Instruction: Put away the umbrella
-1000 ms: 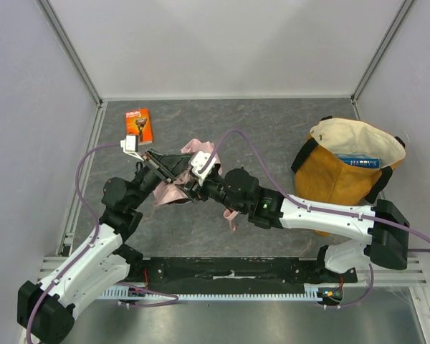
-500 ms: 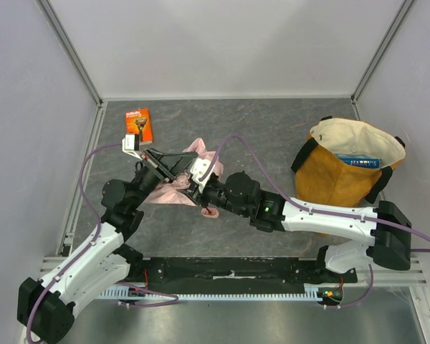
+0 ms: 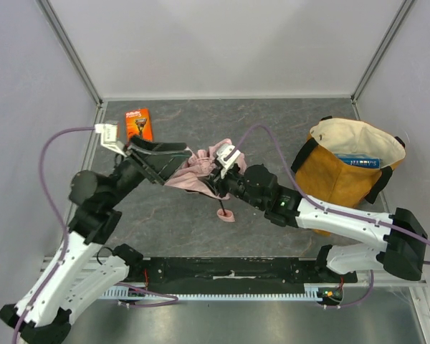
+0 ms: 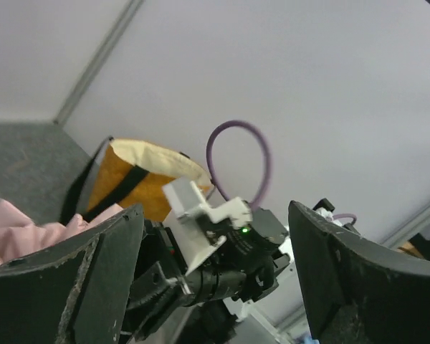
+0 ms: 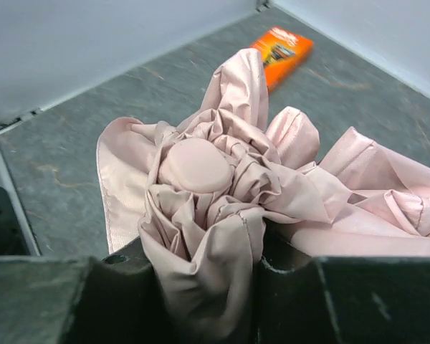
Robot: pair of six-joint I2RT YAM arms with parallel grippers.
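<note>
The pale pink umbrella (image 3: 196, 168) hangs crumpled above the grey table left of centre, its small pink handle (image 3: 226, 213) hanging low in front. My right gripper (image 3: 215, 179) is shut on a bunch of its fabric. In the right wrist view the folds (image 5: 222, 215) are squeezed between the black fingers (image 5: 72, 301), with the round pink cap (image 5: 195, 163) just beyond. My left gripper (image 3: 173, 159) hovers at the umbrella's left edge, open and holding nothing. Its wrist view shows wide-set fingers (image 4: 64, 287) with the right arm's wrist between them and pink fabric (image 4: 25, 231) at the left.
A mustard-yellow tote bag (image 3: 340, 175) stands open at the right with a blue item inside; the left wrist view also catches the tote bag (image 4: 140, 183). An orange razor box (image 3: 138, 124) lies at the back left, the same box (image 5: 283, 46) showing past the umbrella. White walls enclose the table.
My left gripper has let go of the umbrella, opened wide and drawn back up and to the left. The right gripper has closed on the fabric and shifted right with it.
</note>
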